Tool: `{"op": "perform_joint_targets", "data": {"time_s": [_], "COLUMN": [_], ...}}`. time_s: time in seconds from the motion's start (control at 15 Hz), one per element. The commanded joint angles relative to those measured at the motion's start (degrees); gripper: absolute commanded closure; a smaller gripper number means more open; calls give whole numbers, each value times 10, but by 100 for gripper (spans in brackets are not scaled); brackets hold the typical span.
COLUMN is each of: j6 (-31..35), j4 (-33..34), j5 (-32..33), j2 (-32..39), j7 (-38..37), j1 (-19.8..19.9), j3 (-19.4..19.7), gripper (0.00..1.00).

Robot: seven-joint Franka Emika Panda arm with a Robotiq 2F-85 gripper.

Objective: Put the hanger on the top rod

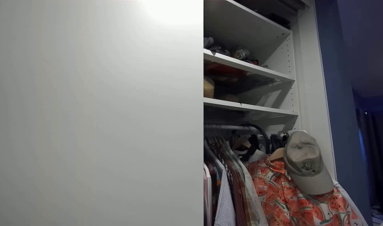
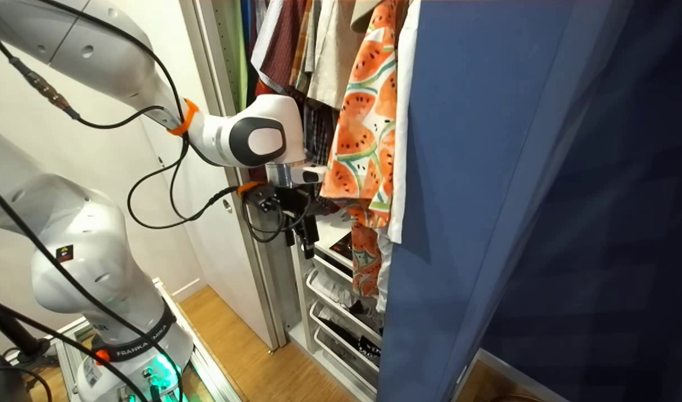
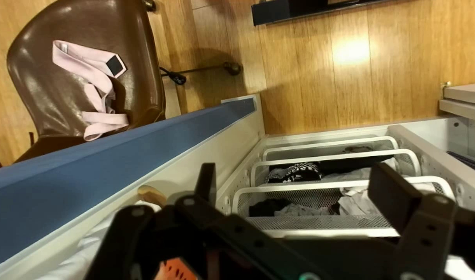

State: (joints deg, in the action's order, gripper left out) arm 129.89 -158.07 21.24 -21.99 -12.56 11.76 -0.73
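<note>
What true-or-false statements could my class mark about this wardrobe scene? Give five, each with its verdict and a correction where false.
1. The watermelon shirt hangs on a hanger. True.
2. The tie lies on the floor. False: it lies on the chair.
3. The cap hides part of the watermelon shirt in an exterior view. True.
4. The gripper is clamped around the cap. False: it stands open, holding nothing.
5. The rod runs below a shelf in an exterior view. True.
</note>
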Motion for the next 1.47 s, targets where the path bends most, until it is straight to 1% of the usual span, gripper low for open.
{"op": "perform_joint_targets", "data": {"time_s": [0.0,0.07,0.2,0.33,0.47,0.53,0.67,0.73,0.8,0.93,1.13,1.2,1.27,1.33,1.4], "j6": [-35,-36,-33,-39,-19,-11,32,63,23,31,29,51,121,167,213], "j4": [13,15,19,29,42,45,49,53,36,40,39,42,44,47,50], "j5": [77,98,172,250,285,310,374,366,339,340,340,353,370,404,424], "j2": [11,23,66,99,141,158,184,195,161,174,170,177,194,212,228], "j7": [-65,-78,-133,-173,-184,-193,-191,-174,-179,-178,-178,-193,-194,-193,-192], "j1": [11,8,12,4,-15,-19,-21,-21,-39,-41,-49,-49,-42,-33,-25], "j3": [-40,-48,-65,-71,-56,-48,-24,-6,-13,-1,-1,0,16,28,42], "gripper": [0,0,0,0,0,0,0,0,0,0,0,0,0,0,0]}}
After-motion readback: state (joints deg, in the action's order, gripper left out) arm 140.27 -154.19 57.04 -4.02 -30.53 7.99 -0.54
